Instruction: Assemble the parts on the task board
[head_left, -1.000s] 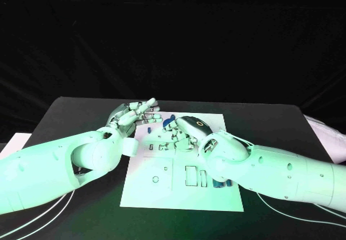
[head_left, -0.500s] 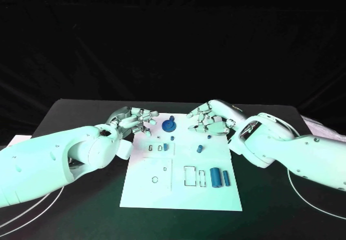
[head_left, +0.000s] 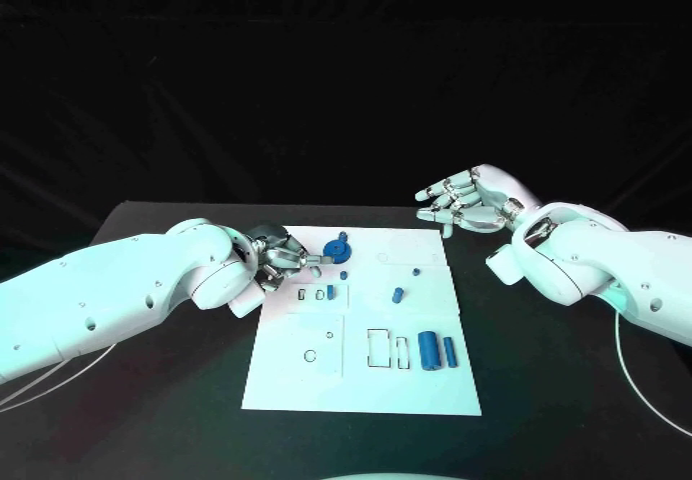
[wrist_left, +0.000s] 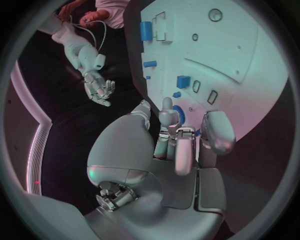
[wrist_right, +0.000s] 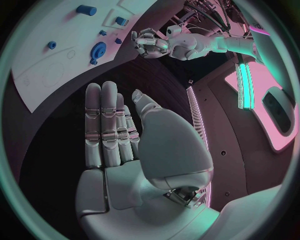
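Note:
The white task board (head_left: 361, 375) lies mid-table. A blue gear-like part (head_left: 338, 249) sits near its far edge, with small blue parts (head_left: 398, 295) further in and two blue cylinders (head_left: 438, 352) near the right edge. My left hand (head_left: 283, 256) hovers at the board's far left corner with fingers curled in, just beside the gear (wrist_left: 178, 114); I see nothing held in it. My right hand (head_left: 464, 200) is raised off the board's far right corner, fingers (wrist_right: 106, 125) stretched out and empty.
Several empty outlined slots (head_left: 381, 350) mark the board's middle. Black table (head_left: 562, 400) surrounds the board on all sides. The left forearm (head_left: 130, 290) lies along the table's left side.
My right hand has lifted off the board's middle and swung up and to the right, uncovering the parts. My left hand has moved right and lower, over the board's far left corner, and curled its fingers.

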